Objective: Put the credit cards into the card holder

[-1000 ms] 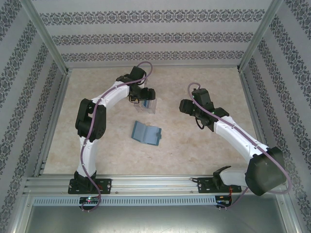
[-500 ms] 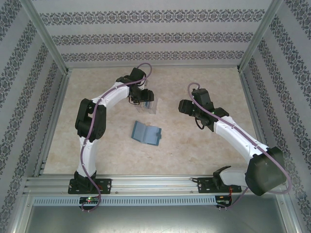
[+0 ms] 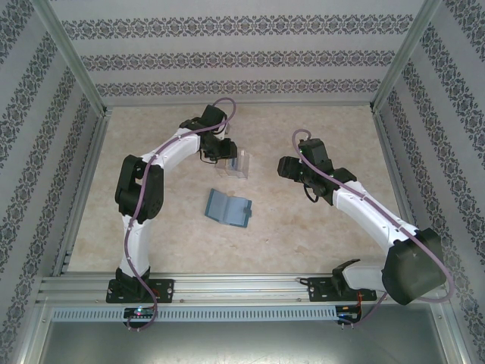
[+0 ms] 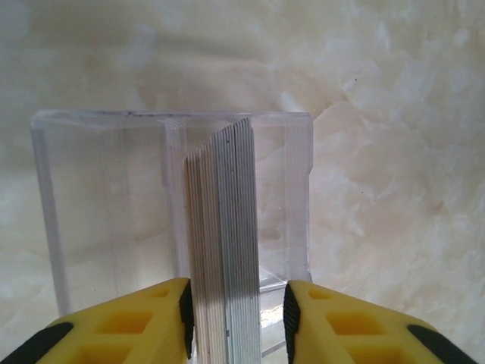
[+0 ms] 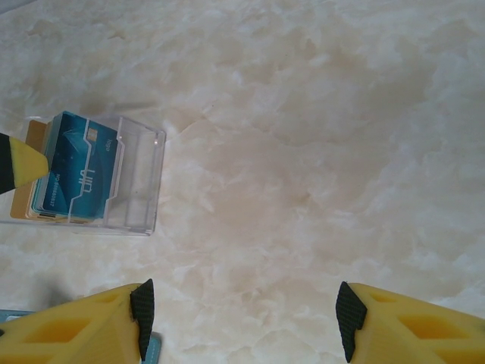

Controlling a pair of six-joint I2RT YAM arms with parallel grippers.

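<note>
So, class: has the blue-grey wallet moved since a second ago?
No. The wallet lies at the same spot and angle relative to the near rail.

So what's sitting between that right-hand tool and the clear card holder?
Nothing. The right wrist view shows only bare marbled table between the right tool and the card holder.
</note>
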